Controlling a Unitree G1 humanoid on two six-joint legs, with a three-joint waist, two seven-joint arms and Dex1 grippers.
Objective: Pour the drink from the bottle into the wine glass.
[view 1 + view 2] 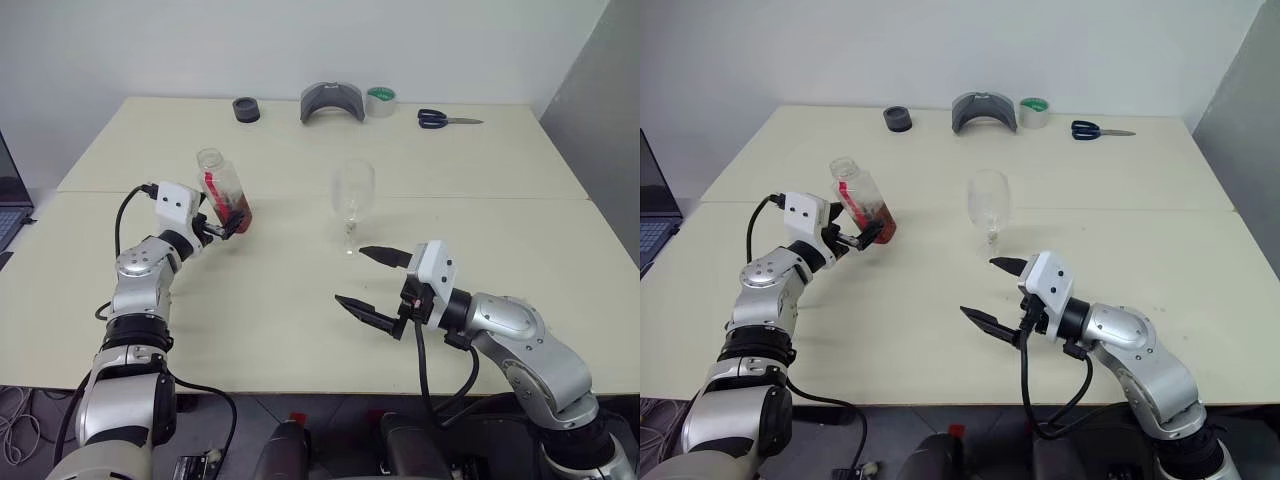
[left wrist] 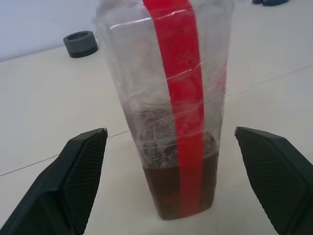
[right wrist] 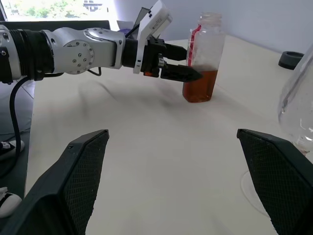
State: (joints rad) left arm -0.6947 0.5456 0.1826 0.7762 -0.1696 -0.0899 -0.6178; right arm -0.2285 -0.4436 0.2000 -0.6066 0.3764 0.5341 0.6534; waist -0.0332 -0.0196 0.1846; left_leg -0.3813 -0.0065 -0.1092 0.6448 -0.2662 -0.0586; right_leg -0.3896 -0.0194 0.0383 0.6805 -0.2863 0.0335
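The clear bottle (image 1: 222,188) with a red label strip stands uncapped on the cream table (image 1: 300,300), left of centre. The reddish-brown drink (image 2: 156,188) fills its lower part. My left gripper (image 1: 232,222) is open, with one finger on each side of the bottle's lower body and a gap on both sides. The empty wine glass (image 1: 352,195) stands upright near the middle of the table. My right gripper (image 1: 352,275) hovers open just in front of the glass, holding nothing.
Along the far edge of the table lie a black ring (image 1: 246,109), a grey curved object (image 1: 332,102), a green tape roll (image 1: 380,100) and blue-handled scissors (image 1: 445,120). A laptop (image 1: 8,200) pokes in at the left edge.
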